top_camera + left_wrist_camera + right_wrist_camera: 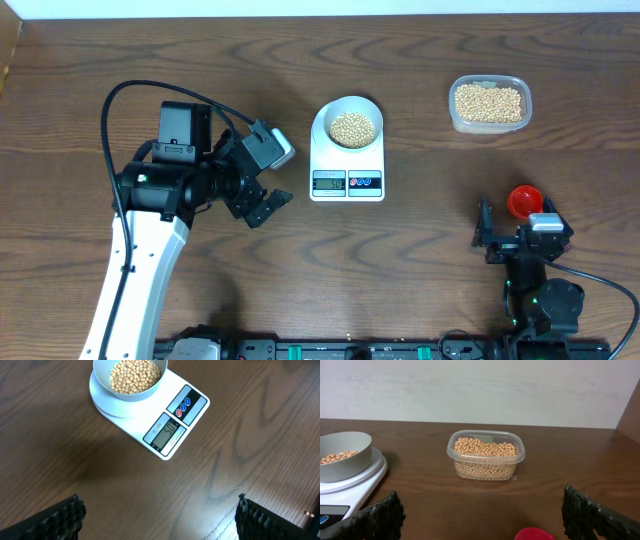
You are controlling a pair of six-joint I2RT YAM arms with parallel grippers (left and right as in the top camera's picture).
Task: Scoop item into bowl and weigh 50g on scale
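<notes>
Left gripper (157, 510) hangs wide open and holds nothing, over the table (150, 60) just left of the scale (347, 183). Right gripper (480, 510) is also wide open and without load, near a red scoop (524, 200). The bowl (100, 372) of beans (134, 375) sits on the scale; a clear tub (485, 461) stands apart.

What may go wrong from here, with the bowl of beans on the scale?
The open left gripper hangs close beside the small white digital scale; a careless swing might nudge it and upset the reading. The pale blue-white round bowl sits toward the scale's rear, holding small tan beans, so a bump might spill some.
</notes>
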